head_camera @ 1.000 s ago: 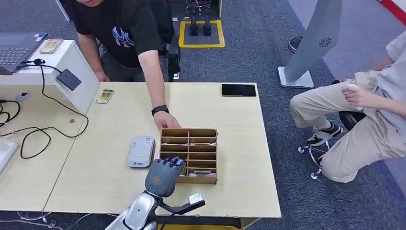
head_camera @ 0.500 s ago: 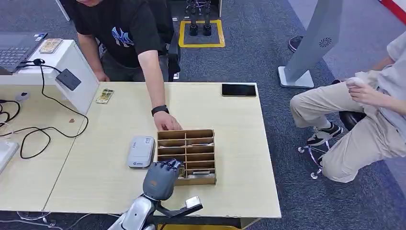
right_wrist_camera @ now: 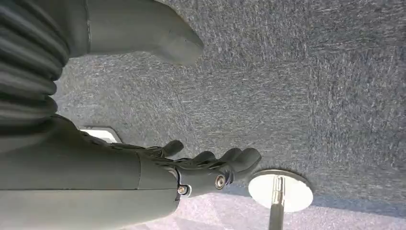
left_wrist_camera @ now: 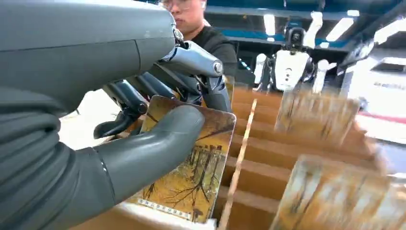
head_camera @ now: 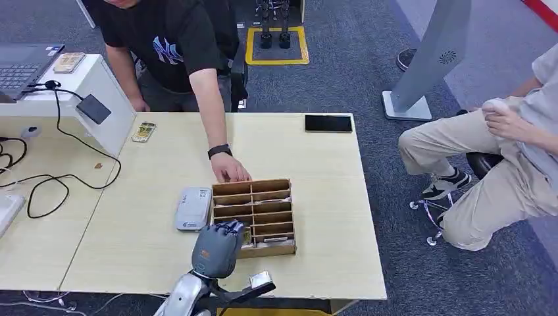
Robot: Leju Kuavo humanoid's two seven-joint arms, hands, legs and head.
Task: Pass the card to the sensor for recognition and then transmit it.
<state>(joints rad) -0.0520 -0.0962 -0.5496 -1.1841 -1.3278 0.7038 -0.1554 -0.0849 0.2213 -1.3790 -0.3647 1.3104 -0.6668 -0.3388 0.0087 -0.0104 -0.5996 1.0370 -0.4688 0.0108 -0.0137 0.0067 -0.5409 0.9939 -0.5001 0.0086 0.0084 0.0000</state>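
Grey-blue carpet runs under a pale wooden bench [head_camera: 316,164] where a person in a black T-shirt with a white "NY" emblem leans over, one hand [head_camera: 231,172] steadying the far edge of a wooden divider box [head_camera: 263,207], presumably so it won't slide as a card comes out. The left robot hand [head_camera: 216,249] sits at the box's near left corner, thumb and fingers clamped on the card [left_wrist_camera: 191,167], a yellow-toned one printed with bare trees; its line of small print is too fine to read. The card stands lifted at the slots, other cards blurred beside it. A grey card reader [head_camera: 193,208] lies just beside the box on the left, surely the sensor it must visit next. The right robot hand [right_wrist_camera: 201,167] hangs over the carpet, fingers apart, holding nothing.
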